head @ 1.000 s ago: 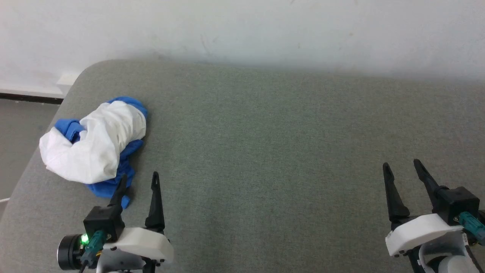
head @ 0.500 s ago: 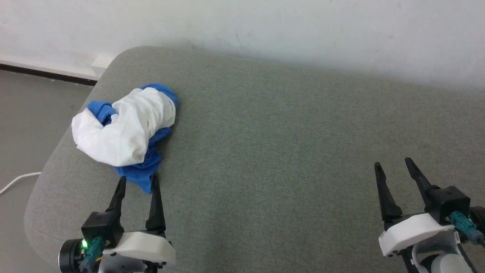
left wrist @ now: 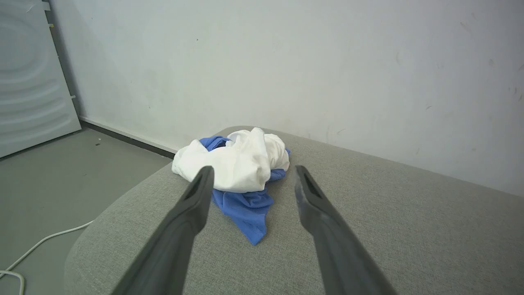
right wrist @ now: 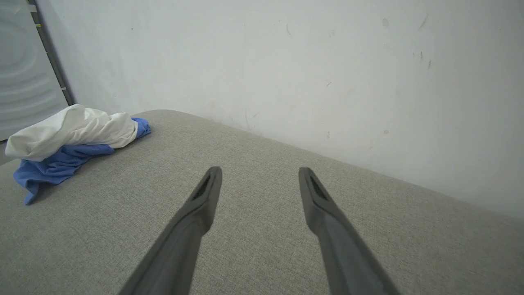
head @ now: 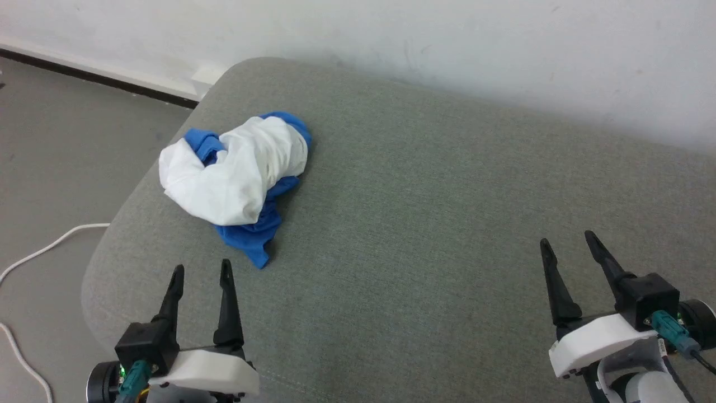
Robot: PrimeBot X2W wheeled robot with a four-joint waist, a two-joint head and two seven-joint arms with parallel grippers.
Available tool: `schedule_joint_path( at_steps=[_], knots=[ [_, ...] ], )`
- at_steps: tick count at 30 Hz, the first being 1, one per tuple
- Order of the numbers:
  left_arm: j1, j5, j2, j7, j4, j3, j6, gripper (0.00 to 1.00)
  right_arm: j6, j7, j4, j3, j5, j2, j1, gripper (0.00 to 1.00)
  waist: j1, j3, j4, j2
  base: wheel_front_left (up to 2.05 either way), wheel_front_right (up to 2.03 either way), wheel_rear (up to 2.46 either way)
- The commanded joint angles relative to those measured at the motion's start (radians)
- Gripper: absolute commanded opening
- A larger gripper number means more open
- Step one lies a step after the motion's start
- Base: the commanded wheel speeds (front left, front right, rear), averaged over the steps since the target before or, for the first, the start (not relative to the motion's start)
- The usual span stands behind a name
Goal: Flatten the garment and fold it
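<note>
The garment, white with bright blue parts, lies crumpled in a heap near the far left corner of the grey padded surface. It also appears ahead in the left wrist view and at the far left of the right wrist view. My left gripper stands open at the lower left, just short of the garment's blue tip, touching nothing. Far from the garment, at the lower right, my right gripper is open and holds nothing.
A white wall runs behind the padded surface. To the left the surface's rounded edge drops to a grey floor where a white cable lies. A pale ribbed panel stands at the left.
The head camera has swung left, so the garment now sits more to the right and more floor shows. Both grippers stay open; the left fingers are a little further from the blue tip.
</note>
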Motion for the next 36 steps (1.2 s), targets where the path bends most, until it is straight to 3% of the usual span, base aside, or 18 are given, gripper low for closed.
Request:
schedule_joint_path(
  at_steps=[1, 36],
  knots=[
    [0.019, -0.013, -0.003, -0.014, -0.007, -0.006, 0.009, 1.0, -0.001, -0.009, 0.005, 0.007, -0.01, 0.003, -0.015, 1.0, 0.0, 0.005, 0.033, 0.0, 0.0, 0.0, 0.0],
    [0.076, -0.114, -0.004, -0.085, -0.065, -0.05, 0.086, 1.0, -0.002, -0.031, 0.016, 0.003, -0.024, -0.003, -0.034, 1.0, 0.0, 0.027, 0.214, 0.0, 0.0, 0.0, 0.0]
  ],
)
